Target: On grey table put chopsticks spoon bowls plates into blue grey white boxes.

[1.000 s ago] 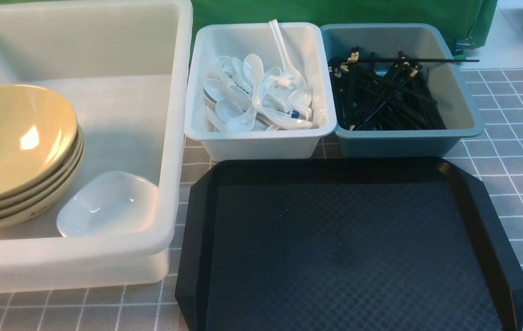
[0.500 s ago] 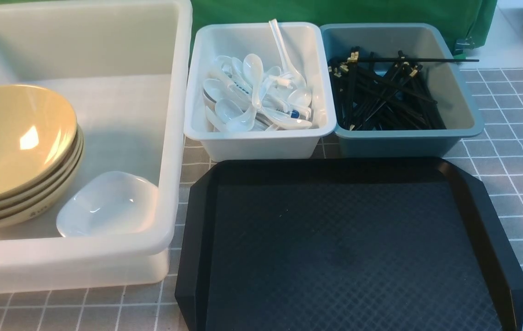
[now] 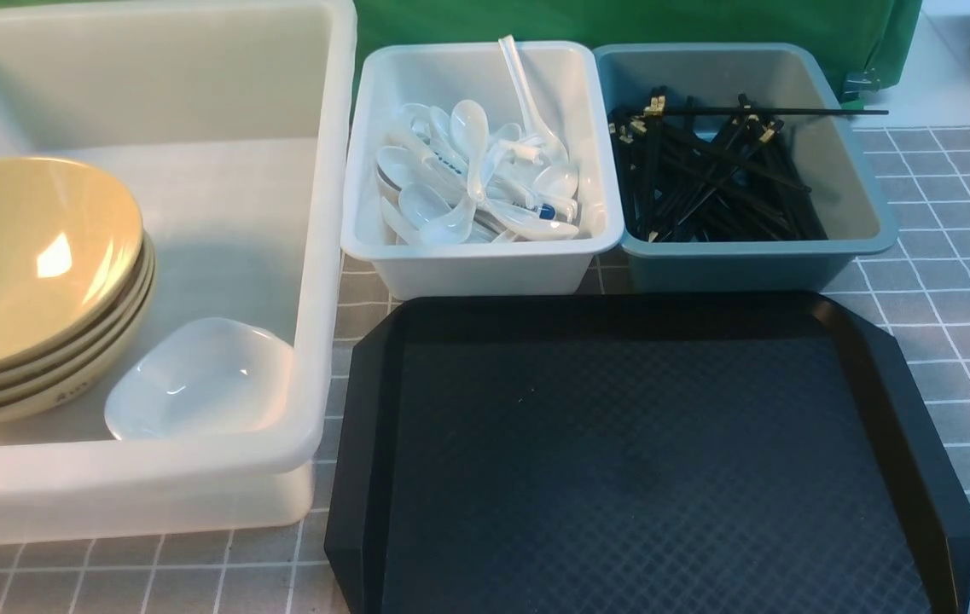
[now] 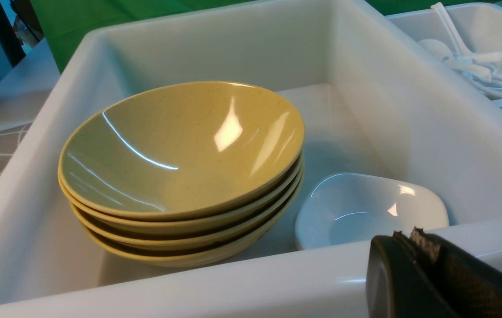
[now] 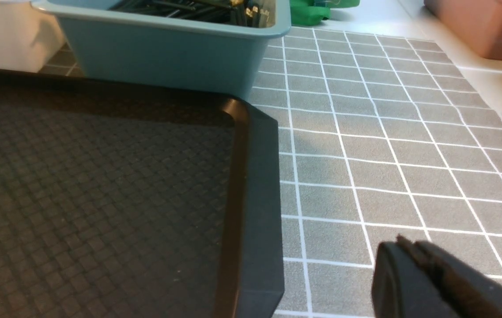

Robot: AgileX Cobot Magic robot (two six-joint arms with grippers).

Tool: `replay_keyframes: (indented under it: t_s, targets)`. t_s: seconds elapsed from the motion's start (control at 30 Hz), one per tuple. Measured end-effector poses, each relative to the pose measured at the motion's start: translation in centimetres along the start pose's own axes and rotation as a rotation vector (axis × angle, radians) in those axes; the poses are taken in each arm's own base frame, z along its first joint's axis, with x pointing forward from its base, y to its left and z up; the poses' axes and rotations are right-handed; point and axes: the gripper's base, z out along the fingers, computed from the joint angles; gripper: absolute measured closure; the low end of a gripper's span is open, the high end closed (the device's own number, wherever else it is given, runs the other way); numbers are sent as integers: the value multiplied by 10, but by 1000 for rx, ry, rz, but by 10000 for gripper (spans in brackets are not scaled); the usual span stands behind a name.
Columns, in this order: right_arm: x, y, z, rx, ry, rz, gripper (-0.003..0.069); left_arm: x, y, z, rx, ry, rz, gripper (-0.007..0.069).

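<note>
Both my grippers are pinched fully closed with nothing in them: the left gripper (image 4: pixel 405 238) sits by the near rim of the big translucent white box (image 3: pixel 327 256), the right gripper (image 5: pixel 403 247) hangs over the grey table (image 3: pixel 954 290) just beside the black tray (image 3: pixel 647 460). Three boxes sit together. The big one holds a stack of four tan bowls (image 3: pixel 24 264) plus one small white plate (image 3: pixel 194 379) tucked right next to them. The small white box (image 3: pixel 570 256) has a jumble of white spoons (image 3: pixel 476 175), too tangled to count. The blue-grey box (image 3: pixel 860 247) is packed with black chopsticks (image 3: pixel 706 183), also too many to count, with one stick lying across its rim.
</note>
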Motion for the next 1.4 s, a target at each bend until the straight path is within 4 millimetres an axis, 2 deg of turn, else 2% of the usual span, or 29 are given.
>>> replay_keyframes:
  t_s: [0.13,0.3,0.5,0.57,1.4]
  targets:
    - [0,0,0,0,0,0,613,8,-1,4,-5,-41,5,636]
    - [0,0,0,-1,-1,2,604,28,-3,24,-20,-116,-31,636]
    - [0,0,0,-1,-4,2,600,75,-10,47,-4,-42,-98,636]
    - [0,0,0,-1,-4,2,599,83,-11,50,1,-12,-124,636]
    - [0,0,0,-1,-5,2,577,87,-12,50,13,23,-130,636]
